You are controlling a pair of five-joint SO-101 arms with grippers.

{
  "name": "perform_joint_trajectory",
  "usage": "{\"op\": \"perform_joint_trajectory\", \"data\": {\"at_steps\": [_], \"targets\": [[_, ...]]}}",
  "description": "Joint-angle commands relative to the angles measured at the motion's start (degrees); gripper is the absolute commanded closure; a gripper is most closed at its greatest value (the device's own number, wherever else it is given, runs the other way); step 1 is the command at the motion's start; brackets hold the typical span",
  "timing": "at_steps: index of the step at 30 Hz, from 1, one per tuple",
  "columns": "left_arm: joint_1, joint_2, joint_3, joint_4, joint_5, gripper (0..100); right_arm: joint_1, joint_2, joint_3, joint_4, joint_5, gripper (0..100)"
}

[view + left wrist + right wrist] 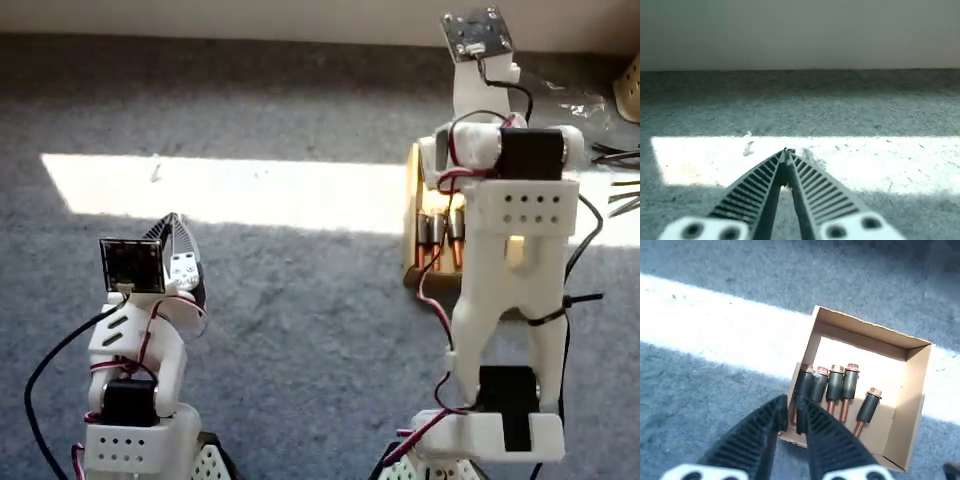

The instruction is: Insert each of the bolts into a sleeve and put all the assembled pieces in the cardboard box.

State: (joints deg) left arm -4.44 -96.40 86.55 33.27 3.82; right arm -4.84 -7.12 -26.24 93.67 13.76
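The cardboard box (867, 326) stands open on the grey carpet, and several assembled pieces (835, 384), copper bolts in dark sleeves, lie side by side in it. My right gripper (791, 407) hangs above the box's near corner, shut to a thin slit with nothing in it. In the high view the right arm covers most of the box (412, 215), though some pieces (440, 235) show. My left gripper (786, 155) is shut and empty, well above the carpet at the edge of a sunlit strip. The high view places that gripper (180, 238) far to the left of the box.
A bright sunlit band (260, 190) crosses the carpet between the arms. Dark cables (612, 155) and a clear plastic wrapper (565, 100) lie at the right edge. A pale wall (800, 30) runs along the far side.
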Motion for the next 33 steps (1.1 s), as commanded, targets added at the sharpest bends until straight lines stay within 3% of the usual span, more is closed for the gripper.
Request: {"op": "perform_joint_trajectory", "data": {"at_steps": [1,10,15,26,33], "targets": [[-1.54,-0.48,-2.77,-1.49,-0.35,99,-1.89,-6.46,-2.33,1.27,-1.23,98.4],[-1.98,-1.01,-5.93,-0.97,-0.53,99,-6.64,-20.62,-1.54,5.23,-1.32,98.4],[-1.89,-9.71,-6.37,3.60,-0.53,99,-9.27,-30.02,6.55,4.18,-1.32,98.4],[-2.07,-7.52,-7.08,4.66,-0.53,99,-9.54,-56.84,33.36,-8.75,-1.23,98.4],[-4.88,-7.96,-8.84,10.11,-0.26,99,-9.45,-70.46,53.14,-17.98,-1.23,98.4]]}}
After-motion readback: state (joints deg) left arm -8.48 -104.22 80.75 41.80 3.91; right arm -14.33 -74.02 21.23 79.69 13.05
